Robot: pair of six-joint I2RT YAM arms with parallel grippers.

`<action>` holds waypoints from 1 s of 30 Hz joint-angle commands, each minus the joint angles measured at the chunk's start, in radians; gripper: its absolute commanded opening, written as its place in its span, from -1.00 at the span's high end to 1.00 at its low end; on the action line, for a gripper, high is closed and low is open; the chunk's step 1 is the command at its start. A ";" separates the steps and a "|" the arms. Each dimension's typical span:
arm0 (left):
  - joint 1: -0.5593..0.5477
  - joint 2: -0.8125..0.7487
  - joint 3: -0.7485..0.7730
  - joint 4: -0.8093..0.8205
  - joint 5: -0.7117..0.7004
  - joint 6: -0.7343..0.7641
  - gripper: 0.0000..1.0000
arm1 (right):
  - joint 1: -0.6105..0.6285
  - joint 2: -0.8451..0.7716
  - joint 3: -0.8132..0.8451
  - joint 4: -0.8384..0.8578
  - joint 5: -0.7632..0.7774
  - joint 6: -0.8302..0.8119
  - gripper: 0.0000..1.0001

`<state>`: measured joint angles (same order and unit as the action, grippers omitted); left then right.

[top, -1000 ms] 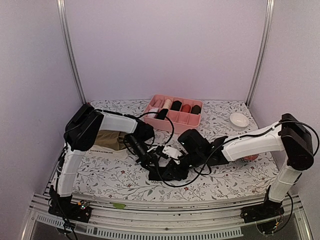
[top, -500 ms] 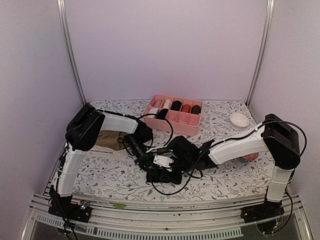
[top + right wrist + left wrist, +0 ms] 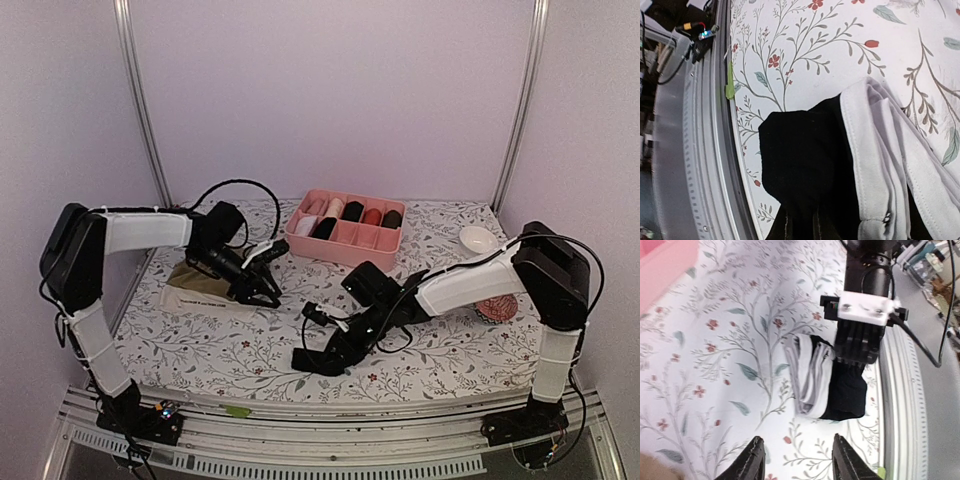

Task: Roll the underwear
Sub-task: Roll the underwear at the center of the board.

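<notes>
Right end effector (image 3: pixel 338 347): jaws narrow, pinched on one end of the black brief (image 3: pixel 844 390). In the left wrist view the fingers bite the dark fabric and the bundle runs straight on from their tips.

Black brief: a partly folded bundle with its white trim gathered along one side, lying on the tabletop (image 3: pixel 230 350). It sits on the arms' side of the pink box (image 3: pixel 350 247), well apart from it and roughly opposite the box's left half. The long axis is in line with the right fingers and points left, roughly parallel to the near edge. The free end is the far one from the grip.

Left end effector (image 3: pixel 270 294): jaws apart, nothing between them. It stands to the left of the box and nearer to it than the brief is. It looks down toward the brief's free end.

Olive brief (image 3: pixel 208 278): flat, left of the box, just beyond the left end effector.

Judgement: the right arm is the one on the work. Any rolling has to travel along that axis from the pinched end. The left arm would have to cross away from the box to reach the free end.
</notes>
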<state>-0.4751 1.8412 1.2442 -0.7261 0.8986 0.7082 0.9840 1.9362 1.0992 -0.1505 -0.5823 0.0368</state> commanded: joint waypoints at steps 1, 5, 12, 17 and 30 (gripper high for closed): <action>0.001 -0.174 -0.174 0.339 -0.100 -0.104 0.07 | -0.088 0.121 0.039 -0.066 -0.248 0.194 1.00; -0.036 -0.327 -0.350 0.475 -0.179 -0.088 0.07 | -0.144 0.224 0.100 -0.073 -0.392 0.262 1.00; -0.270 -0.496 -0.593 0.660 -0.426 0.007 0.02 | -0.189 0.348 0.170 -0.092 -0.523 0.337 1.00; -0.397 -0.426 -0.570 0.734 -0.533 0.017 0.00 | -0.204 0.392 0.179 -0.100 -0.533 0.354 1.00; -0.512 -0.091 -0.452 0.769 -0.794 0.104 0.33 | -0.212 0.403 0.210 -0.101 -0.521 0.359 1.00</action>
<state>-0.9764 1.6840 0.7380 0.0578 0.2081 0.7761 0.7776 2.2738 1.3136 -0.2039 -1.2129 0.3931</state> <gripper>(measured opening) 0.410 0.087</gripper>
